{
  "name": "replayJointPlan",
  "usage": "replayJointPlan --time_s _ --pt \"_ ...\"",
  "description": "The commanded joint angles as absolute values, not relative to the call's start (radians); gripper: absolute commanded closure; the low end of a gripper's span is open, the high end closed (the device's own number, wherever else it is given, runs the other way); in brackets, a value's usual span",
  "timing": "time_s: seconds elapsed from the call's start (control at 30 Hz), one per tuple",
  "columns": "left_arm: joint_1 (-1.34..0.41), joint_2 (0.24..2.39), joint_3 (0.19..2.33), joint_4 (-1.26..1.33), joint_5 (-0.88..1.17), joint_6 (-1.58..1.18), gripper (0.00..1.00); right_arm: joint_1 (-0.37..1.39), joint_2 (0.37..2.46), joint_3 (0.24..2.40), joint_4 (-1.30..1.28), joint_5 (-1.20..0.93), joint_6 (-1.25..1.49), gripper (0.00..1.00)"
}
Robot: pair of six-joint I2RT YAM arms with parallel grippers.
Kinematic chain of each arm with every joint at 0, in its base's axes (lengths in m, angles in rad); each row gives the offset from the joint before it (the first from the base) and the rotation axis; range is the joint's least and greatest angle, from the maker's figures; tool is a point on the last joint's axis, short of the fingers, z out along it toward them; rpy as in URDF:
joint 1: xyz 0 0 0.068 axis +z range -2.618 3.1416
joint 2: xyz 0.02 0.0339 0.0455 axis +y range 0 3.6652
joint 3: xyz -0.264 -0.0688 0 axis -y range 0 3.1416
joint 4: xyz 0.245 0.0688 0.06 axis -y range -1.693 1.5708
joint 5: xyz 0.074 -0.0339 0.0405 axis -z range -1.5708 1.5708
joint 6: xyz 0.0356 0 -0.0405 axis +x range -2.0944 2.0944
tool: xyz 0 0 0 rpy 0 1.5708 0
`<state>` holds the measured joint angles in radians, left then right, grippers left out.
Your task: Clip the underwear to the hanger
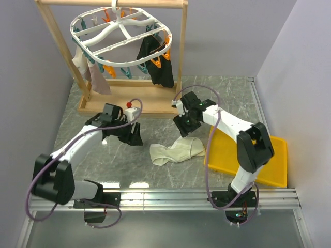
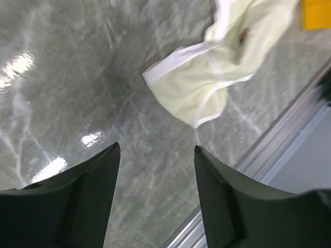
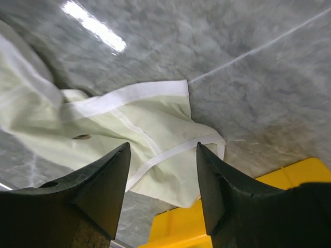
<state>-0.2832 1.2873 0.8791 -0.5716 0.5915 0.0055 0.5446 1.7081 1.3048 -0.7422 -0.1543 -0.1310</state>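
The cream underwear (image 1: pixel 176 151) lies crumpled on the marble table, its right end by the yellow tray. It shows in the left wrist view (image 2: pixel 207 77) and the right wrist view (image 3: pixel 129 134), where a small dark spot sits near the waistband. My right gripper (image 1: pixel 184 129) is open just above the garment's right end, jaws apart over the white-trimmed edge (image 3: pixel 162 155). My left gripper (image 1: pixel 133 138) is open and empty over bare table, left of the underwear (image 2: pixel 156 155). The white hanger (image 1: pixel 121 32) with teal and orange clips hangs from the wooden rack at the back.
A black garment (image 1: pixel 156 62) and a beige-pink cloth (image 1: pixel 93 72) hang from the hanger's clips. The wooden rack's base (image 1: pixel 129 101) stands behind both grippers. A yellow tray (image 1: pixel 258 155) lies at the right. An aluminium rail (image 1: pixel 165 199) runs along the near edge.
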Motion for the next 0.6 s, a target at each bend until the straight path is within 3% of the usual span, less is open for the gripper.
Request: replayJointPlan --time_s 0.0,0.57 --pt "-0.342 1.391 0.910 -0.520 0.503 -0.014 0.36 0.537 1.775 1.295 -0.746 -0.120 -0.118 0.39" --pt "-0.457 1.769 1.055 -0.460 0.544 -0.097 0.51 0.491 1.852 1.293 -0.767 -0.144 -0.098 0.41"
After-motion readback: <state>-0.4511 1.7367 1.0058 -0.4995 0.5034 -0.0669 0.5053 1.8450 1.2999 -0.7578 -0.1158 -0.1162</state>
